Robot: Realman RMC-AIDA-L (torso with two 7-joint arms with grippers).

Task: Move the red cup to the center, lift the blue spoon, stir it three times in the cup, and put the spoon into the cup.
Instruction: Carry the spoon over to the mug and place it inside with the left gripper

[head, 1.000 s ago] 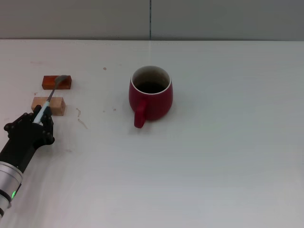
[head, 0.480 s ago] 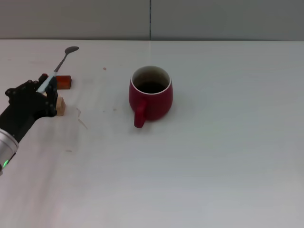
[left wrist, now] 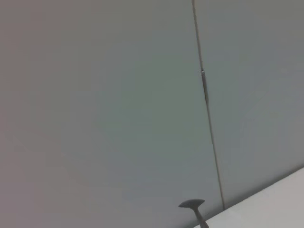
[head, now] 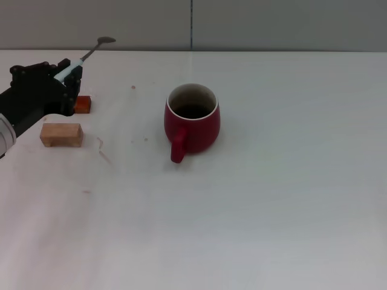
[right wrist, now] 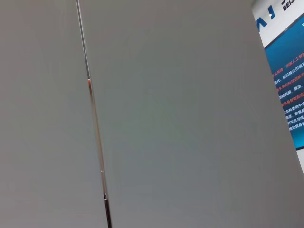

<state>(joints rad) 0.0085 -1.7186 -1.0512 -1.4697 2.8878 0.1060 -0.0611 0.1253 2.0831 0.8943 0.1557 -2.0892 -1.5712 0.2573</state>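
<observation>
White tabletop stretches out ahead of me, backed by a grey panelled wall with a thin vertical seam. My left gripper is raised over the far left part of the table, its fingers closed on the pale blue handle of the blue spoon. That spoon points up and away from me, its grey neck and bowl reaching past the table's far edge against the wall; my left wrist camera catches only the bowl and a bit of neck against that wall. Just below my gripper an orange-red block peeks out, partly hidden by the fingers, and nearer to me sits a pale wooden block. Near the middle of the table stands the red cup, upright, dark inside, its handle turned toward me. My right gripper is out of sight; its wrist camera shows only wall and the edge of a blue poster.
</observation>
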